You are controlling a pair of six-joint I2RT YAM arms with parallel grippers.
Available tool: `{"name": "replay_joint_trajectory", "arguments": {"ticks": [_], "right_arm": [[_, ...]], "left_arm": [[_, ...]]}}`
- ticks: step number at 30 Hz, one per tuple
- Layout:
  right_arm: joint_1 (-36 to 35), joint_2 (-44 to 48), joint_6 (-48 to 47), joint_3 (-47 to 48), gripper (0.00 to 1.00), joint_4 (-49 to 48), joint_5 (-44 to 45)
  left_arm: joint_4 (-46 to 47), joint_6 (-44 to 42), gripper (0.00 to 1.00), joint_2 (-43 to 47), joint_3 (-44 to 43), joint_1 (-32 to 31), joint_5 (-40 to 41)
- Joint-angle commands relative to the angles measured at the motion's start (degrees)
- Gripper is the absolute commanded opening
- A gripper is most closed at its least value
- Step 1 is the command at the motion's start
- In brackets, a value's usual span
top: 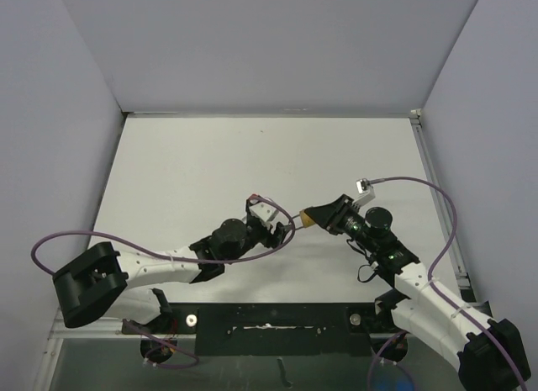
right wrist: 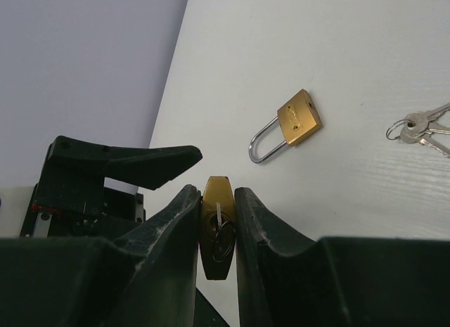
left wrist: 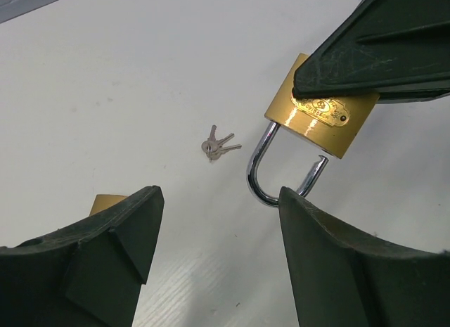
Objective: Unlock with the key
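Pointing its open loop (left wrist: 261,181) at the wide-open, empty left claw (left wrist: 218,197), the lock (left wrist: 316,120) is held tight by the right claw (right wrist: 216,192).

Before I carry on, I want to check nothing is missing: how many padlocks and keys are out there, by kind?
Padlocks: 2, the held padlock and the spare padlock lying on the table.
Key bunch on the table: 1.
Inserted key in the held padlock: 1.
Total: 4.
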State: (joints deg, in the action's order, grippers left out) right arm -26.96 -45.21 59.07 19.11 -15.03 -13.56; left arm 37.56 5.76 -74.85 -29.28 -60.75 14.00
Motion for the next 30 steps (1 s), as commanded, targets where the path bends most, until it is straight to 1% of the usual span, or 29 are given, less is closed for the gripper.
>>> {"name": "replay_joint_trajectory", "arguments": {"ticks": [1, 6, 10, 20, 26, 30], "right_arm": [[0.2, 1.0, 1.3, 1.3, 0.00, -7.5, -2.6], [0.3, 1.5, 1.8, 1.3, 0.00, -7.6, -3.2], [0.3, 1.4, 2.1, 1.5, 0.00, -7.9, -3.6], [0.3, 1.8, 2.8, 1.1, 0.00, -8.1, -4.1], [0.3, 2.1, 3.3, 0.6, 0.00, -8.2, -3.7], [0.3, 1.6, 4.0, 1.0, 0.00, -8.6, -1.8]], "left_arm": [[6.4, 0.1, 0.65, -2.4, -2.3, 0.1, 1.1], [7.8, 0.0, 0.65, -5.2, -3.1, 0.1, 0.8], [9.6, -0.5, 0.65, -6.9, -3.2, 0.1, 2.2], [17.1, -4.7, 0.66, -9.3, -2.4, 0.0, 15.2], [27.0, -9.0, 0.65, -11.1, 0.0, -0.5, 19.5], [32.9, -13.7, 0.66, -13.9, 1.3, -3.0, 22.8]]}}
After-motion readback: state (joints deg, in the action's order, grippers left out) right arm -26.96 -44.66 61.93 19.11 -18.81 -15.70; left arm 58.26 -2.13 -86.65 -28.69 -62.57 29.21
